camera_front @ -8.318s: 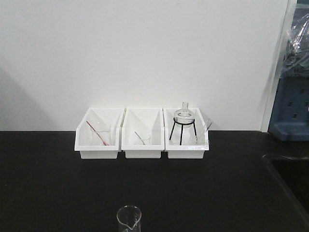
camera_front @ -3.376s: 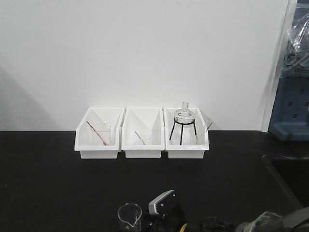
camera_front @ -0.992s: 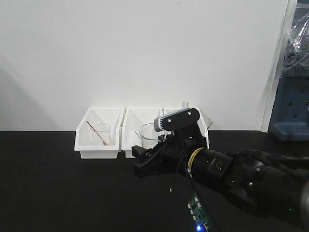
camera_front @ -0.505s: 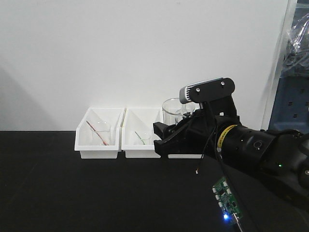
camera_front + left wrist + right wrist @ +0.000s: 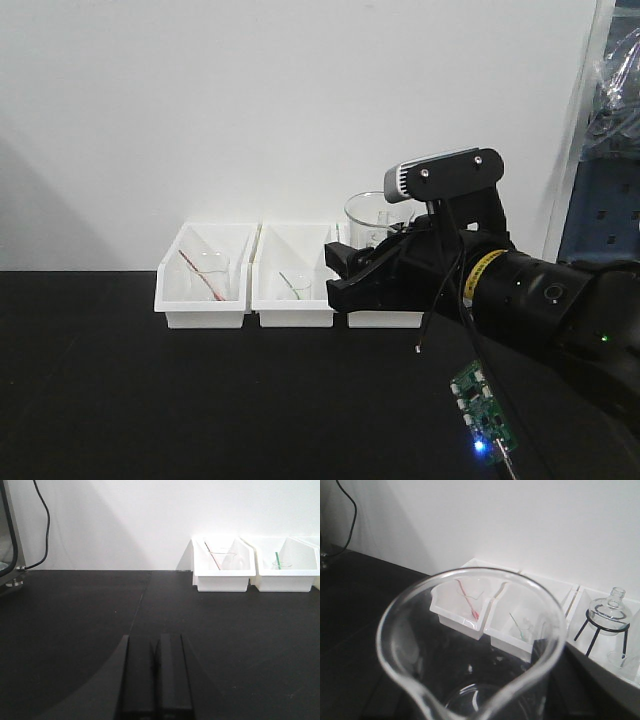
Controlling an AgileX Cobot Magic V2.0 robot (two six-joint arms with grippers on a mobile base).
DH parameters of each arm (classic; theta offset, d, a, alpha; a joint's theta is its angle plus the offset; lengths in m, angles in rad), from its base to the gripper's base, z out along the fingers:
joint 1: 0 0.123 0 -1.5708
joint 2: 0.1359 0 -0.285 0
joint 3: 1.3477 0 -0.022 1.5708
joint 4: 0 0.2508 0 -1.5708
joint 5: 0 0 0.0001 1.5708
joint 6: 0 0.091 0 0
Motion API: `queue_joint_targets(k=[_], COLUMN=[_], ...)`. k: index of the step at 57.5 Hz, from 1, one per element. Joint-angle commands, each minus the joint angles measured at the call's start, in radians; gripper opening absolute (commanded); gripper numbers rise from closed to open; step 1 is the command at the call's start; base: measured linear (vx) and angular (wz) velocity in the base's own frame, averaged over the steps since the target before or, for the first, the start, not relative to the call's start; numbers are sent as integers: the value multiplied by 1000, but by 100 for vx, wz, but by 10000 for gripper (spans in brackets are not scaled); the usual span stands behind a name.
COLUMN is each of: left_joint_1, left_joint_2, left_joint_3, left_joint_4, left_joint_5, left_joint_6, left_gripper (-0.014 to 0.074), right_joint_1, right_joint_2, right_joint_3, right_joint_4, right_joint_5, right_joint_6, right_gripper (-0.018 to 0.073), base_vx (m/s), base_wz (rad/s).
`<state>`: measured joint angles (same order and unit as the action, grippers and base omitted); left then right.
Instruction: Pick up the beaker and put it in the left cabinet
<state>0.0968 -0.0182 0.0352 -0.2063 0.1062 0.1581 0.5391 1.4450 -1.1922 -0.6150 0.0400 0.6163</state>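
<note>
1. The beaker (image 5: pixel 470 645) is showing clear, glossy glass, catching highlights along its smooth rim.
2. The bins (image 5: pixel 204 300) are looking like smooth white plastic.
3. The tabletop (image 5: pixel 70 610) is appearing matt, smooth and black.

The right arm (image 5: pixel 540 300) stretches leftward from the right, its right gripper (image 5: pixel 352 272) clasping the beaker (image 5: pixel 372 215) aloft. The left gripper (image 5: pixel 152 677) sits low, fingers (image 5: pixel 172 680) pressed together.
</note>
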Motion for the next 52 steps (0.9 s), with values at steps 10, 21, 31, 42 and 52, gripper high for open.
queue_joint_targets(k=[10,21,31,42,52], left_joint_1=[-3,-3,-3,-3,-3], left_joint_2=[-10,-10,-10,-10,-10], left_joint_3=[-18,-18,-18,-18,-18], left_joint_4=[-5,-5,-5,-5,-5], left_joint_5=[-88,-88,-88,-88,-88], left_joint_6=[-2,-2,-2,-2,-2], left_gripper=[-6,-6,-6,-6,-6], right_joint_1=[-2,-2,-2,-2,-2], right_joint_2=[-43,-43,-43,-42,-42], right_joint_3=[-32,-32,-32,-32,-32], right_joint_4=[-4,-4,-4,-4,-4], right_joint_5=[-69,-67,-67,-67,-67], right_joint_6=[-4,-4,-4,-4,-4], right_gripper=[177,177,177,177,177], base_vx=[0,0,0,0,0], base_wz=[0,0,0,0,0])
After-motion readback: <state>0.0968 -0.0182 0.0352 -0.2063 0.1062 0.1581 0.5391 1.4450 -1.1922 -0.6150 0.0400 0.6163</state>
